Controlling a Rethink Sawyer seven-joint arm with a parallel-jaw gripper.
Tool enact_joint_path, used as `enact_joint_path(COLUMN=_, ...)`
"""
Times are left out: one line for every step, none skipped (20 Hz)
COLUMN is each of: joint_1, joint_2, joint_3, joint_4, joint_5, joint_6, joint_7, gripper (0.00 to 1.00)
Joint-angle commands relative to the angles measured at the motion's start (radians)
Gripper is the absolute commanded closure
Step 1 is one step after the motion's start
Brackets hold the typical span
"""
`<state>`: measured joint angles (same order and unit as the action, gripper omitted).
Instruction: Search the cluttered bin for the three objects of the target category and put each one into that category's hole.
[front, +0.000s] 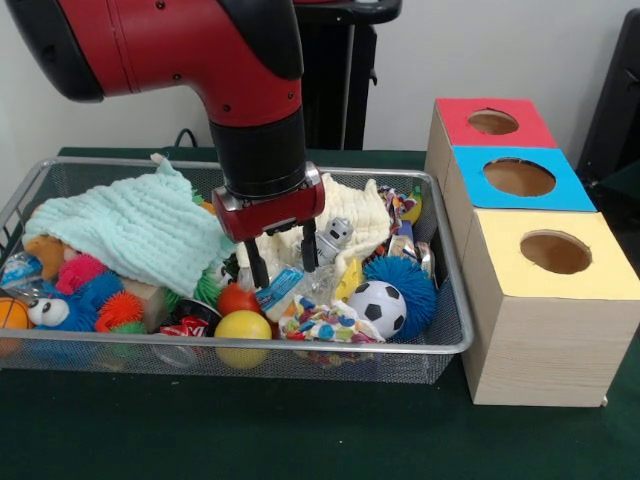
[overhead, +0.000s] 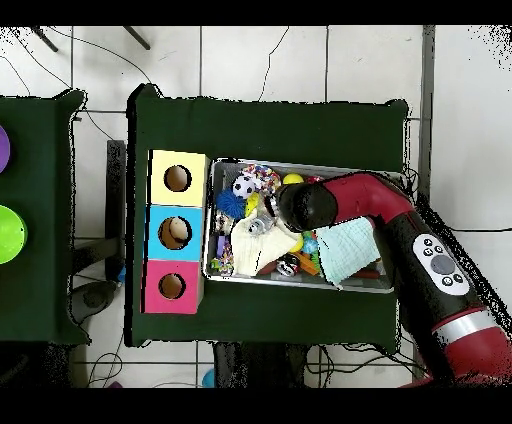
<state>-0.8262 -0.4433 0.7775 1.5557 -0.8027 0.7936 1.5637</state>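
Observation:
The silver wire mesh bin (front: 455, 335) holds a heap of toys and cloths; it also shows in the overhead view (overhead: 390, 288). My gripper (front: 283, 258) hangs over the middle of the bin, fingers (front: 257, 264) open and pointing down, tips just above a blue-and-white tube (front: 279, 285) and a red ball (front: 237, 298). It holds nothing. Three boxes with round holes stand beside the bin: red-topped (front: 494, 122), blue-topped (front: 518, 177), yellow-topped (front: 555, 252). In the overhead view the arm's wrist (overhead: 305, 205) covers the gripper.
In the bin lie a mint green cloth (front: 135, 228), a cream cloth (front: 360, 215), a small grey robot toy (front: 334, 238), a soccer ball (front: 378, 306), a blue spiky ball (front: 412, 282), a yellow ball (front: 243, 327) and plush toys (front: 75, 285). Dark green cloth covers the table (front: 300, 430).

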Motion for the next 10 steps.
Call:
enact_joint_path(joint_1=0.023, joint_2=0.053, joint_3=-0.063, joint_4=-0.105, joint_5=-0.06, joint_6=0.075, joint_7=-0.235, gripper=0.0)
enact_joint_path(joint_1=0.024, joint_2=0.057, joint_3=-0.066, joint_4=-0.108, joint_5=-0.058, joint_6=0.083, joint_7=-0.238, gripper=0.0)
enact_joint_path(joint_1=0.026, joint_2=0.061, joint_3=-0.068, joint_4=-0.113, joint_5=-0.056, joint_6=0.098, joint_7=-0.246, gripper=0.0)
enact_joint_path(joint_1=0.03, joint_2=0.064, joint_3=-0.073, joint_4=-0.113, joint_5=-0.055, joint_6=0.107, joint_7=-0.247, gripper=0.0)
enact_joint_path(joint_1=0.033, joint_2=0.065, joint_3=-0.079, joint_4=-0.114, joint_5=-0.058, joint_6=0.117, joint_7=-0.251, gripper=0.0)
enact_joint_path(joint_1=0.036, joint_2=0.066, joint_3=-0.085, joint_4=-0.115, joint_5=-0.06, joint_6=0.128, joint_7=-0.255, gripper=0.0)
enact_joint_path(joint_1=0.039, joint_2=0.068, joint_3=-0.089, joint_4=-0.119, joint_5=-0.06, joint_6=0.138, joint_7=-0.26, gripper=0.0)
enact_joint_path(joint_1=0.043, joint_2=0.061, joint_3=-0.097, joint_4=-0.115, joint_5=-0.063, joint_6=0.151, joint_7=-0.261, gripper=0.0)
enact_joint_path(joint_1=0.05, joint_2=0.06, joint_3=-0.106, joint_4=-0.119, joint_5=-0.066, joint_6=0.168, joint_7=-0.266, gripper=0.0)
enact_joint_path(joint_1=0.056, joint_2=0.06, joint_3=-0.114, joint_4=-0.123, joint_5=-0.07, joint_6=0.185, joint_7=-0.27, gripper=0.0)
